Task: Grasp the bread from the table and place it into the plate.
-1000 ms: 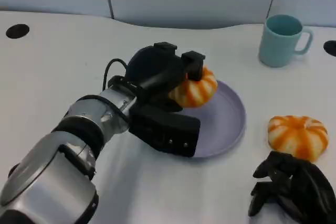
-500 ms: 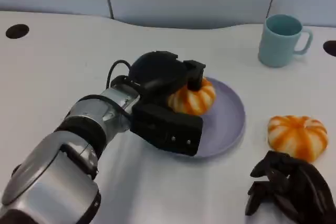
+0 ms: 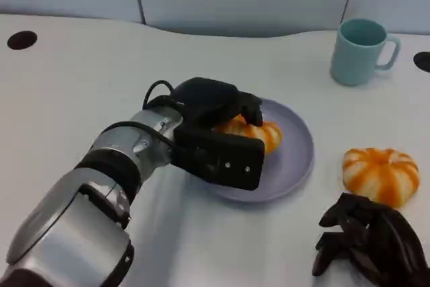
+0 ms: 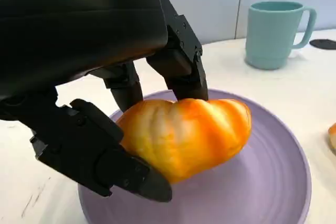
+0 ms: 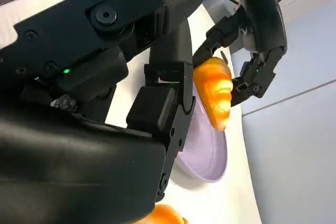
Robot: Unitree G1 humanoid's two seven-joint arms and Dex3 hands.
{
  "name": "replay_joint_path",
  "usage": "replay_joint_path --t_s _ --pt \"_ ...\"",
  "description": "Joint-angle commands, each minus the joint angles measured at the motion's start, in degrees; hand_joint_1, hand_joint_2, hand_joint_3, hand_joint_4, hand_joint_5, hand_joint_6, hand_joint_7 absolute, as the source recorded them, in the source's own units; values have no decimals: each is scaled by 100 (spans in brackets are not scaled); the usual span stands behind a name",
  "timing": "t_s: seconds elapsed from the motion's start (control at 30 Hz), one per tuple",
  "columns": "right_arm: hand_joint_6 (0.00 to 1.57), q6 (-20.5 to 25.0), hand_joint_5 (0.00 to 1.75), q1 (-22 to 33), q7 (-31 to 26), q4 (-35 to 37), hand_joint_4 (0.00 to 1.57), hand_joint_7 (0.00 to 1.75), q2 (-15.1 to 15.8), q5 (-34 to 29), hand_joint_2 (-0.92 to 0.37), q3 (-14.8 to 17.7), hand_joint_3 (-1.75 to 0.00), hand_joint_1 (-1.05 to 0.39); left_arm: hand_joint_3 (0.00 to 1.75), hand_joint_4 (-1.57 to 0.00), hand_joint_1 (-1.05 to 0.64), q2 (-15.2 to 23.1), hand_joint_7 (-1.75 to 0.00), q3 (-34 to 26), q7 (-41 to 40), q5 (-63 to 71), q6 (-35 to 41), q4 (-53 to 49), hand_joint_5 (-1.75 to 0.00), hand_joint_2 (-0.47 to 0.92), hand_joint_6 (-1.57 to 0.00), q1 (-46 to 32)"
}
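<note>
Currently the left hand (image 3: 218,122) holds the orange striped pumpkin-shaped bread (image 4: 186,135) over the round lavender plate (image 3: 295,159) mid-worktop; it looks light, soft, crushable, best cradled around its sides. Right hand (image 3: 369,247) rests empty, fingers loosely curled.

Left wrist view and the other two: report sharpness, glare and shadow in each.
Left wrist view: the bread is sharp with a soft sheen, and the left hand darkens the purple plate beneath it. Head view: even light, faint shadow under the plate, the teal mug crisp. Right wrist view: the right hand up close is dark and soft; the bread is brightly lit.
</note>
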State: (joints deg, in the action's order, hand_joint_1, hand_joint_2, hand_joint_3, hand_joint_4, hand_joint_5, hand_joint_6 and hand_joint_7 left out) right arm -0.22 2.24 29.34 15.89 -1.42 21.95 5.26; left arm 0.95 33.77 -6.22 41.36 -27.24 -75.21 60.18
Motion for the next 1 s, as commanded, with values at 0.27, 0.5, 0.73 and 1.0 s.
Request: replay_joint_path --t_s 0.27,0.5,0.73,1.0 --pt "124 -81 87 -64 -1 36 141 76 69 -28 -78 37 0 -93 30 -24 -70 157 -9 76 492 47 78 46 -45 92 -39 285" --pt "124 -109 87 -116 -40 95 141 77 81 -76 -79 53 -1 -94 41 -24 -80 312 -7 -127 455 -141 -140 145 -42 92 -41 309" --pt "124 -122 88 -176 -21 184 141 78 61 -69 -79 101 0 -94 35 -25 -77 511 -8 -399 416 -372 -413 237 -52 92 -45 265" --pt "125 -203 89 -278 -24 360 141 78 73 -93 -80 146 -1 -94 38 -16 -76 901 -4 -1114 1083 -1228 -1048 475 -58 92 -41 -18"
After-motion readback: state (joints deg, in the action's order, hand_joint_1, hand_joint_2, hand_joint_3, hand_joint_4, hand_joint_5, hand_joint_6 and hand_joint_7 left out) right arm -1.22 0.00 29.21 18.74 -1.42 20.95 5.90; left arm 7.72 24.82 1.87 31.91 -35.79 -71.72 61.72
